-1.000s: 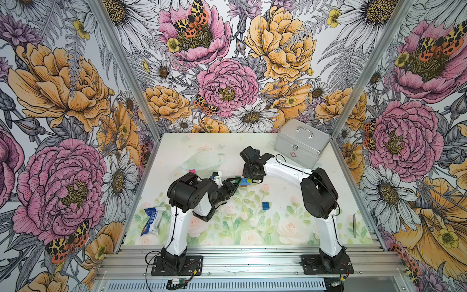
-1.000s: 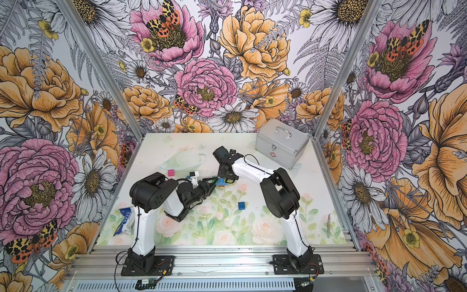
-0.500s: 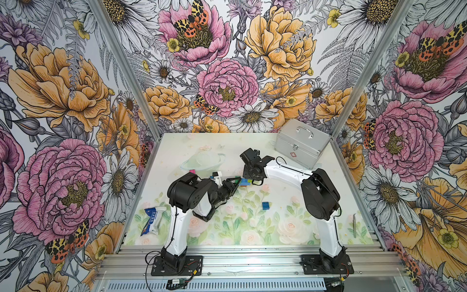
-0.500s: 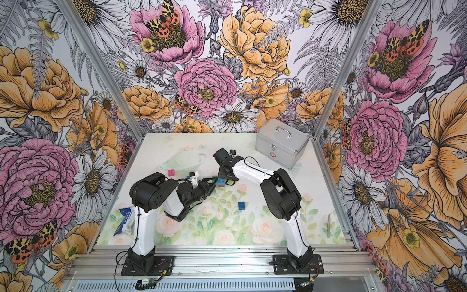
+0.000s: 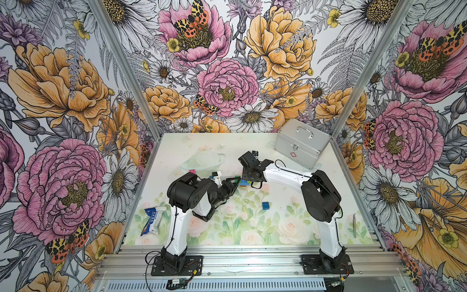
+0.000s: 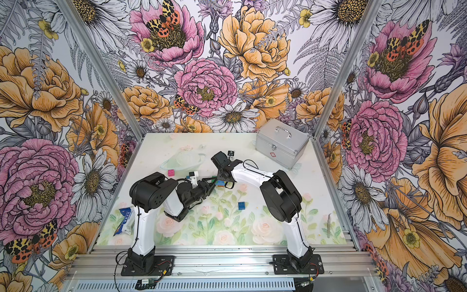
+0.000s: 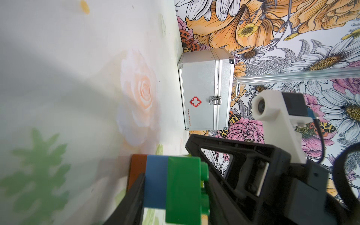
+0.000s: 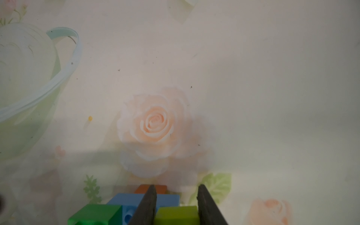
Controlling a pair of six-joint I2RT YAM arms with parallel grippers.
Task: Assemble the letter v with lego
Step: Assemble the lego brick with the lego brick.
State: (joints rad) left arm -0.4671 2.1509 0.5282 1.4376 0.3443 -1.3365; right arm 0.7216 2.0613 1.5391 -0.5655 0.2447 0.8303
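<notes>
Pinching the lime brick (image 8: 176,214), the right fingers (image 8: 149,204) hold it beside the dark green brick (image 8: 95,213) against the light blue bar (image 8: 124,197); the left fingers (image 7: 134,196) clamp this unfinished V (image 5: 244,182) on the surface (image 5: 227,146), well apart from the silver case (image 5: 302,142).

- In both top views the brick stack (image 5: 244,182) (image 6: 220,183) is mostly covered by the left gripper (image 5: 233,180) and the right gripper (image 5: 249,178); only slivers of colour show.
- The green brick (image 7: 183,191) runs off the edge of the left wrist view.
- The lime brick (image 8: 176,214) is cut off in the right wrist view.
- The pink brick (image 5: 192,171) is half hidden behind the left arm (image 5: 187,194) in a top view.
- The thin metal tool (image 5: 355,223) is too small to identify.
- The print on the packet (image 5: 153,220) is too small to read.
</notes>
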